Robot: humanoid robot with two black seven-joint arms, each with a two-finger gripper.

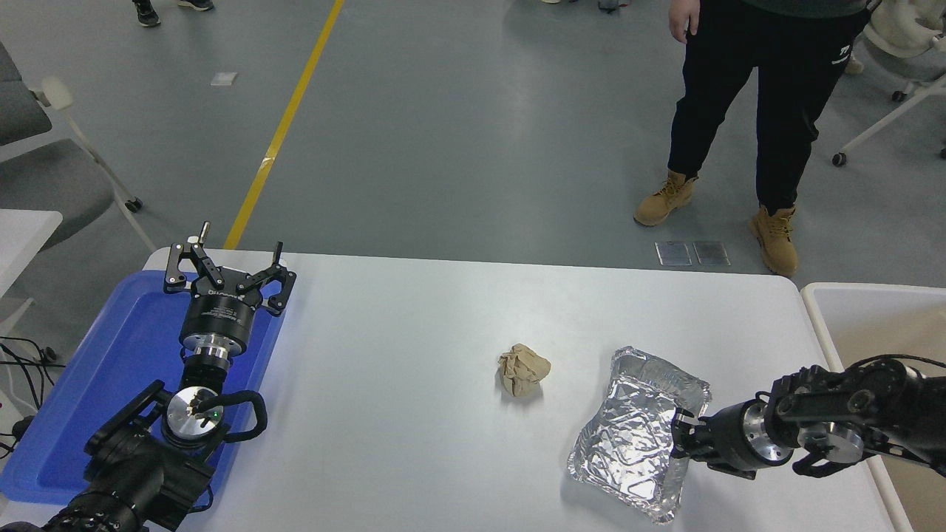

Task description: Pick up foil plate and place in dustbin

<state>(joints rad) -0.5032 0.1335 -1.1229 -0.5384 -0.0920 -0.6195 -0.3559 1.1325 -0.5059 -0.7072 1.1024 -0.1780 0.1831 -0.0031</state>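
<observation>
The foil plate is a shiny crinkled silver tray at the table's front right, lying on the table. My right gripper comes in from the right edge and is shut on the plate's right rim. The dustbin, with a cream-white rim and beige inside, stands off the table's right edge, right of the gripper. My left gripper is open and parked over the blue tray at the lower left.
A crumpled tan paper ball lies on the white table, left of the foil plate. A flat blue tray sits at the table's left edge. A person in dark trousers and tan boots stands beyond the far right side.
</observation>
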